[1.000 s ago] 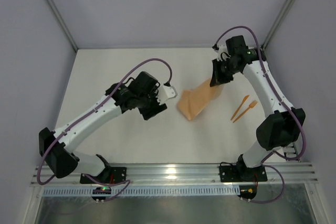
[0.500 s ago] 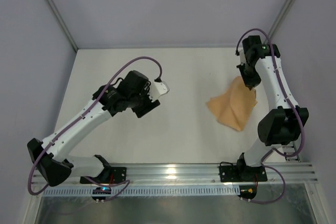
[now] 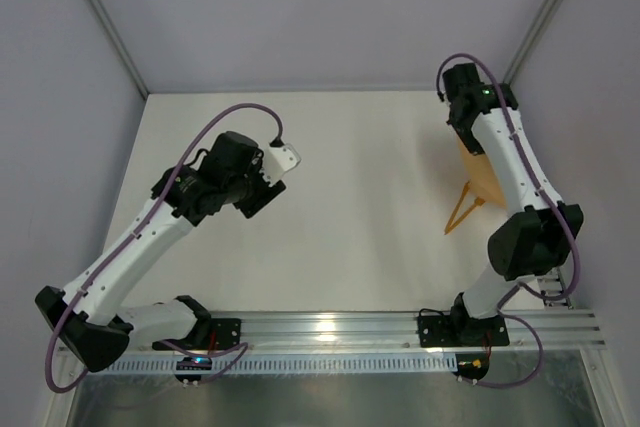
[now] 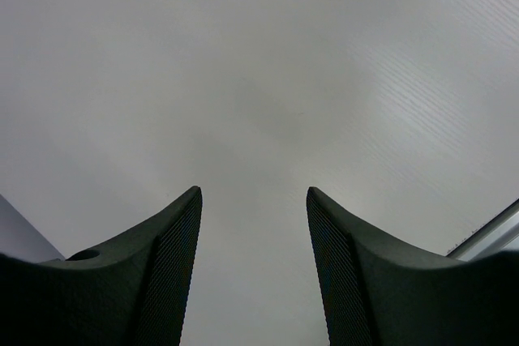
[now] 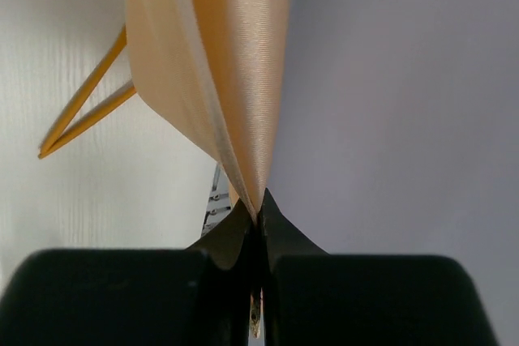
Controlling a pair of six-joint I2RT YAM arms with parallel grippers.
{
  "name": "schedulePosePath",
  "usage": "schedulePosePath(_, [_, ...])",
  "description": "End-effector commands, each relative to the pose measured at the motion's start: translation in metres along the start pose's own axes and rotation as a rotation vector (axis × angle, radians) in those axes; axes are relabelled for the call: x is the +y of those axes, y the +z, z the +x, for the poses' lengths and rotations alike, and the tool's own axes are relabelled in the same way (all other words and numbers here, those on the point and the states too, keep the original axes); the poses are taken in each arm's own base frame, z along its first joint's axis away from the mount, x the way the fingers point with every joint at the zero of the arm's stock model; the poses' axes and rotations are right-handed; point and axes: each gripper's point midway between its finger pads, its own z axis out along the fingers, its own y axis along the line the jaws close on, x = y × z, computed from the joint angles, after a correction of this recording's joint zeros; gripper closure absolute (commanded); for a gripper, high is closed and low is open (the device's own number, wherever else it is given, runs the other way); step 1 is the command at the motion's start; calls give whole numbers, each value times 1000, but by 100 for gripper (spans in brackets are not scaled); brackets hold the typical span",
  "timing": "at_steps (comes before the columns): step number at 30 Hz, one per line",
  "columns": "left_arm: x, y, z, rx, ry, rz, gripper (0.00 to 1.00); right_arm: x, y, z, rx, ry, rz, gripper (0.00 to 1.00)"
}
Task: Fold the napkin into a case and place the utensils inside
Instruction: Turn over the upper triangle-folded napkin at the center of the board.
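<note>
Near edge, bottom of the top view: both arm bases on the rail (image 3: 330,332).

Lower right: the utensils (image 3: 460,215) lie on the table (image 3: 370,207) as two thin orange pieces joined at one end in a narrow V. They are outside any cloth, so the placing step is not yet done.

Just above them, right side of the frame: the napkin (image 5: 219,62) is off the table surface, pinched by one edge in the right gripper (image 5: 256,210). The jaws are clenched tight on the fabric, and the cloth drapes away in loose layered folds. It is probably held this way to let it fall open before being laid flat. No case has formed, so folding seems to be at its start. In the wrist view the cloth's edge overlaps the utensils' far ends; I cannot tell if they touch.

Mid left: the left gripper (image 4: 253,192) hovers over bare table with jaws parted and nothing between them. It looks parked clear, ready to take a second corner.

Room: there is a wide open surface in the centre between the arms. The right wall (image 5: 389,79) sits close beside the hanging cloth, so there is little slack that way. Any spread should go toward frame centre, and the cloth must be kept from sweeping the utensils.
</note>
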Motion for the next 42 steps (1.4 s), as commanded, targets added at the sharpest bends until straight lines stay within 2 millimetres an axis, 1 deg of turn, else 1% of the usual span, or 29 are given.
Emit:
schedulePosePath(1, [11,-6,-4,-37,-4,-47,44,56,27,-11,59,-112,15,97])
schedulePosePath(2, [12,-9,-4,-42,-6,-53,43,76,35,-10,81,-145,3,97])
schedulePosePath(3, [14,-10,-2,-39,-11,-60,43,111,38,-22,72,-196,-11,97])
schedulePosePath(4, [16,-11,0,-32,-13,-71,43,129,39,-26,70,-229,-12,97])
schedulePosePath(5, [18,-13,2,-32,-19,-81,43,146,37,-35,53,-249,-13,97])
schedulePosePath(6, [21,-15,5,-30,-27,-93,43,177,27,-46,16,-284,-25,97])
schedulePosePath(7, [24,-16,7,-24,-32,-109,43,203,30,-56,12,-314,-35,97])
schedulePosePath(9, [29,-19,13,-23,-46,-136,43,242,23,-65,-10,-359,-64,97])
schedulePosePath(10, [31,-21,15,-24,-50,-147,43,281,23,-64,-5,-415,-96,97])
schedulePosePath(11, [33,-22,19,-18,-59,-159,43,298,16,-71,-25,-431,-110,97])
schedulePosePath(12, [35,-26,22,-24,-71,-173,43,324,7,-70,-41,-465,-125,97])
schedulePosePath(13, [36,-27,25,-19,-77,-186,43,351,11,-69,-27,-493,-147,97])
schedulePosePath(15, [40,-31,29,-22,-91,-205,43,377,10,-62,-7,-530,-165,97])
schedulePosePath(16, [40,-36,30,-31,-99,-214,43,397,10,-59,-2,-528,-169,97])
schedulePosePath(17, [42,-38,33,-29,-107,-225,43,407,9,-53,19,-521,-196,97])
schedulePosePath(19, [45,-45,35,-40,-117,-245,43,423,5,-49,23,-504,-226,97])
schedulePosePath(22, [48,-51,38,-50,-131,-271,42,453,-12,-44,-15,-490,-297,97])
schedulePosePath(26, [55,-56,41,-54,-147,-307,42,480,-38,-40,-70,-462,-378,97])
schedulePosePath(28, [56,-58,42,-55,-150,-317,42,490,-45,-30,-66,-473,-410,97])
schedulePosePath(30, [58,-61,43,-56,-151,-329,41,501,-58,-22,-77,-480,-454,97])
schedulePosePath(31, [59,-61,44,-52,-151,-332,41,505,-59,-18,-80,-481,-464,96])
schedulePosePath(32, [60,-61,44,-55,-153,-340,41,511,-67,-13,-95,-494,-475,96])
schedulePosePath(33, [61,-62,44,-56,-153,-345,41,511,-71,-9,-103,-495,-484,95])
schedulePosePath(34, [62,-62,44,-56,-154,-350,41,517,-79,-11,-135,-488,-504,93])
schedulePosePath(37, [64,-64,42,-67,-161,-357,41,528,-103,-4,-203,-499,-552,87])
schedulePosePath(39, [64,-63,43,-64,-162,-357,41,534,-113,5,-221,-515,-568,74])
schedulePosePath(40, [64,-64,43,-65,-162,-358,41,535,-121,5,-239,-512,-589,66])
schedulePosePath(41, [64,-64,42,-67,-165,-358,41,537,-124,8,-244,-510,-600,61])
schedulePosePath(42, [64,-64,42,-69,-169,-359,41,538,-123,13,-237,-514,-606,51])
